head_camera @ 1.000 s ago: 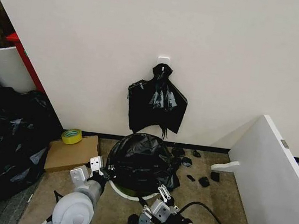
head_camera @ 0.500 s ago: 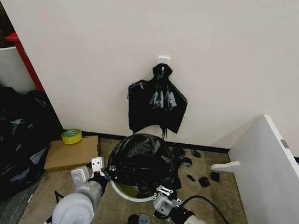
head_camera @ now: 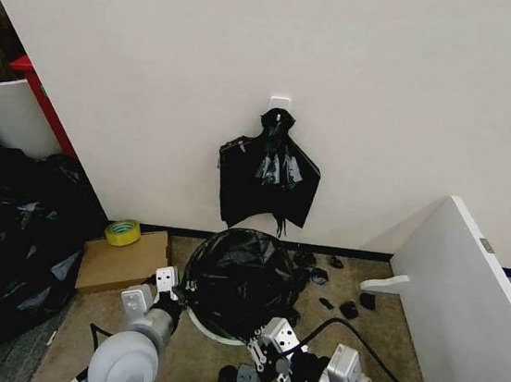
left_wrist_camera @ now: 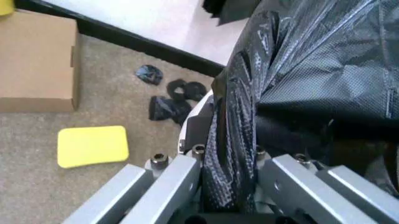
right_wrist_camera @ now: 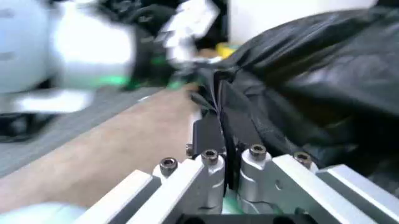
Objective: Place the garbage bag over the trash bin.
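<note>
Carpet (head_camera: 196, 370) floor, white wall (head_camera: 254, 51), garbage bag (head_camera: 240, 278) draped over trash bin (head_camera: 210, 332)

The garbage bag (head_camera: 243, 278) is showing glossy black with grey crinkle highlights, and in the left wrist view (left_wrist_camera: 299, 70) a fine dotted weave is catching the light. The trash bin (head_camera: 210, 329) is peeking out white below it. The left gripper (head_camera: 171, 294) and right gripper (head_camera: 267, 340) are gleaming silver-grey with black parts. A roll of tape (head_camera: 123, 232) is glowing yellow on a brown cardboard box (head_camera: 121, 261). A yellow pad (left_wrist_camera: 93, 145) is lying on tan carpet (left_wrist_camera: 37, 186).
</note>
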Motion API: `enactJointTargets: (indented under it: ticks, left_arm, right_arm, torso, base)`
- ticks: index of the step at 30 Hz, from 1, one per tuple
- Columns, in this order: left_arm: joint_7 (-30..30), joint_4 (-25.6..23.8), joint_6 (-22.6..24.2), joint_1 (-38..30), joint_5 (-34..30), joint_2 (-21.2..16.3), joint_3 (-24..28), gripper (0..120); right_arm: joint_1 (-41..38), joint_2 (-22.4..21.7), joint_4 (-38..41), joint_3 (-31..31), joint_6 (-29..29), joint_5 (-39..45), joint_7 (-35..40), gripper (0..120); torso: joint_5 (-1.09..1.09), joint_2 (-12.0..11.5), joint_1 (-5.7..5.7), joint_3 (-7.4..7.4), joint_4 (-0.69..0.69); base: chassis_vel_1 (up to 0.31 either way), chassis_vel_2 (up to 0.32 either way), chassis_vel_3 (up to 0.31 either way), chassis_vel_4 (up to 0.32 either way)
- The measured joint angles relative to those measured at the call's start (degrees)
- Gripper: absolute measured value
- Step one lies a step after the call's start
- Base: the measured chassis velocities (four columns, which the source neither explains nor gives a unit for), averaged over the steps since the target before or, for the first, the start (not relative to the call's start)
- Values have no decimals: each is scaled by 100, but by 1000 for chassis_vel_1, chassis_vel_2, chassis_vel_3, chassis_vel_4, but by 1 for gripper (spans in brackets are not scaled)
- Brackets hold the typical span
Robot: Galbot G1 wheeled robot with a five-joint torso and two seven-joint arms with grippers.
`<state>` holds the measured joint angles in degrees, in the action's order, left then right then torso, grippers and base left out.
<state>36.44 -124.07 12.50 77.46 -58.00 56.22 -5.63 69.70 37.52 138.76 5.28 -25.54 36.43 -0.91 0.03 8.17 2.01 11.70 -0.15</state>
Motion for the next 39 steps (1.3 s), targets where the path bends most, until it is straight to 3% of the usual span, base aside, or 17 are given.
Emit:
enactJointTargets:
  ticks: [5, 10, 16, 19, 21, 24, 27, 29, 32, 39]
  left_arm:
    - [-91, -152, 25, 148, 7, -38, -22, 0]
    - [-106, -169, 38, 170, -44, -13, -30, 0]
    - [12, -19, 38, -5, -179, 52, -28, 0]
    - [66, 56, 37, -74, -203, 61, -28, 0]
    - [70, 66, 37, -79, -204, 60, -29, 0]
    - [81, 106, 28, -109, -191, 46, -40, 0]
    - [31, 69, 27, -102, -70, 29, -16, 0]
    - [18, 53, 27, -98, -48, 27, -9, 0]
    - [-37, -40, 27, -56, 56, 13, 23, 0]
    - [-121, -97, 30, 15, 177, -17, 42, 0]
  right_arm:
    - [-424, 97, -370, 44, 78, -168, 287, 0]
    - [-333, 182, -584, 42, 318, -752, 502, 16]
    - [209, -99, -33, -405, 467, -1106, 318, 36]
    - [566, -287, 238, -734, 364, -998, 189, 51]
    - [608, -301, 266, -757, 347, -984, 172, 51]
    - [1047, -367, 456, -900, 65, -695, -9, 68]
    - [1120, -283, 467, -812, -193, -328, -44, 79]
    - [1111, -261, 467, -787, -225, -272, -44, 81]
    - [989, -109, 467, -627, -360, 126, 84, 95]
    - [774, 7, 290, -525, -459, 481, 312, 98]
  torso:
    - [1, 0, 0, 0, 1]
    - [2, 0, 0, 0, 1]
    - [0, 0, 0, 0, -1]
    - [0, 0, 0, 0, 0]
    - [0, 0, 0, 0, 0]
    - [0, 0, 0, 0, -1]
    - [1, 0, 0, 0, 0]
    - [0, 0, 0, 0, 0]
    - [1, 0, 0, 0, 0]
    - [0, 0, 0, 0, 1]
  base:
    - [0, 0, 0, 0]
    - [0, 0, 0, 0]
    - [0, 0, 0, 0]
    - [0, 0, 0, 0]
    - [0, 0, 0, 0]
    - [0, 0, 0, 0]
    - [0, 0, 0, 0]
    - [0, 0, 0, 0]
    - [0, 0, 0, 0]
    - [0, 0, 0, 0]
